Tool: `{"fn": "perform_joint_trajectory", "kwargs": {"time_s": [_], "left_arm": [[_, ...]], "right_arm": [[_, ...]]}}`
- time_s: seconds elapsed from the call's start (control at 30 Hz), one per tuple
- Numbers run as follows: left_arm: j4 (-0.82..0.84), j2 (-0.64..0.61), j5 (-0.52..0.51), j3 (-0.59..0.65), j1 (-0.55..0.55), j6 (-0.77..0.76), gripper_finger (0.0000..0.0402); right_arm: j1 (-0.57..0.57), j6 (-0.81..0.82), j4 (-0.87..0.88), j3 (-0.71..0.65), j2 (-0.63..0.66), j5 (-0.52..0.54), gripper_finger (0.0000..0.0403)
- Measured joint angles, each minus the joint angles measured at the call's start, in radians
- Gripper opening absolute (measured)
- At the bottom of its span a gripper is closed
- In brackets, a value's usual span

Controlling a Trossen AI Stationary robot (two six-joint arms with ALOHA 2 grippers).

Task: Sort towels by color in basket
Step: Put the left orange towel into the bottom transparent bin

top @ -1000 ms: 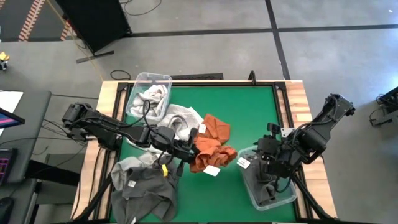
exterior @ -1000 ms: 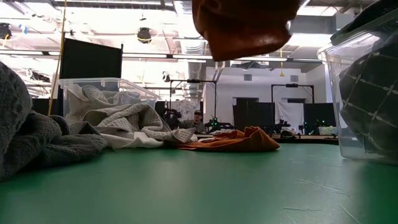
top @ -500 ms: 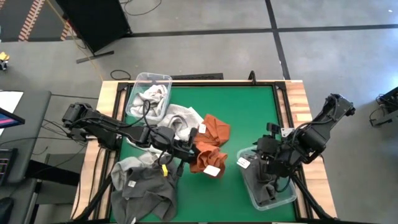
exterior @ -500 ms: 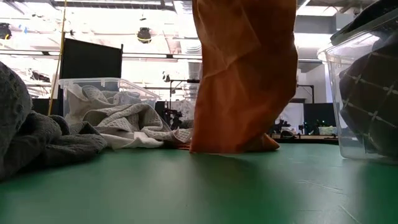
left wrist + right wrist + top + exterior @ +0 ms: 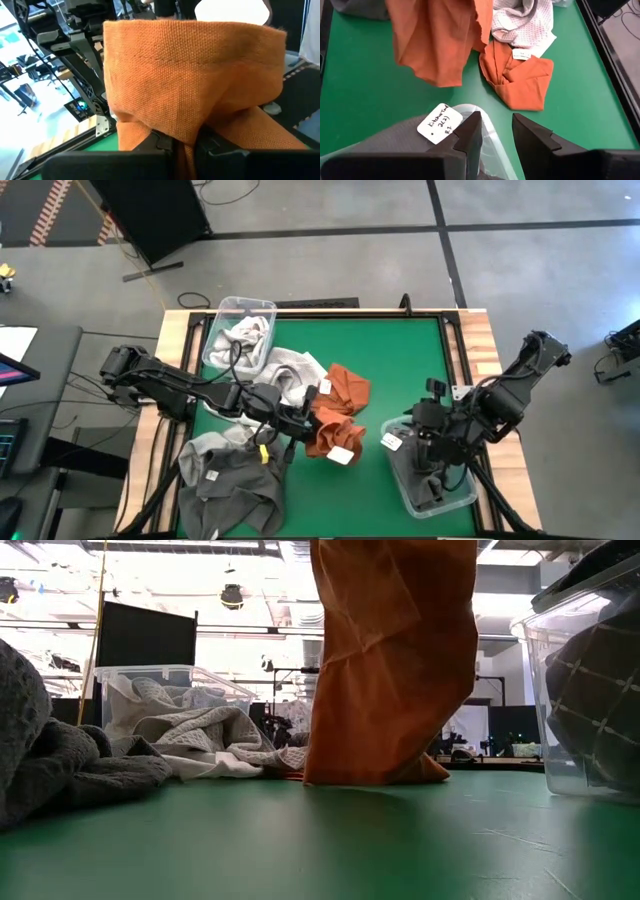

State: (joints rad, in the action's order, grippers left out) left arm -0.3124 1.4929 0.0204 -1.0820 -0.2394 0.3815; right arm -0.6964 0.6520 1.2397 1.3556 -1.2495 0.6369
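Observation:
A rust orange towel (image 5: 333,438) hangs from my left gripper (image 5: 303,425) near the table's middle, and that gripper is shut on it. A second orange towel (image 5: 346,385) lies crumpled on the green table just beyond, against a pale grey towel (image 5: 290,370). My right gripper (image 5: 492,137) is open above the right clear bin (image 5: 436,498), which holds a dark towel with thin grid lines (image 5: 600,690); nothing is between its fingers. The left clear bin (image 5: 240,310) holds white and pale grey towels. Dark grey towels (image 5: 232,480) lie heaped at the near left. My left gripper pinches a bunched fold of the orange towel (image 5: 186,137) between its two fingers, several layers gathered together. The fingers come from the table's left. The towel drapes over and hangs below the gripper, and its lower end (image 5: 350,778) hangs just above the table.
A white paper tag (image 5: 440,121) lies on the right bin's rim. A white tag (image 5: 343,454) shows at the held towel's upper part. Bare green table (image 5: 400,360) lies between the towels and the far right corner. The table has wooden side edges (image 5: 480,340).
The orange towel has come down: a second ago it hung clear above the table, now it hangs long with its lower end just above the table. It has hardly moved in the last half second. My right gripper has stayed over the right bin.

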Motion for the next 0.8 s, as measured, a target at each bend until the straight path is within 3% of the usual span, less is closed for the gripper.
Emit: {"fn": "perform_joint_trajectory", "kwargs": {"time_s": [0.27, 0.6, 0.8], "left_arm": [[-0.176, 0.067, 0.001, -0.003, 0.005, -0.038, 0.0012], [-0.17, 0.131, 0.003, -0.099, 0.017, -0.027, 0.0012], [-0.177, 0.131, 0.02, -0.119, 0.023, -0.039, 0.0012]], "right_arm": [[0.016, -0.026, 0.042, 0.0, 0.0, 0.0, 0.0139], [0.003, -0.024, 0.084, 0.0, 0.004, 0.001, 0.0139], [0.003, -0.017, 0.095, 0.0, 0.039, 0.063, 0.0139]]}}
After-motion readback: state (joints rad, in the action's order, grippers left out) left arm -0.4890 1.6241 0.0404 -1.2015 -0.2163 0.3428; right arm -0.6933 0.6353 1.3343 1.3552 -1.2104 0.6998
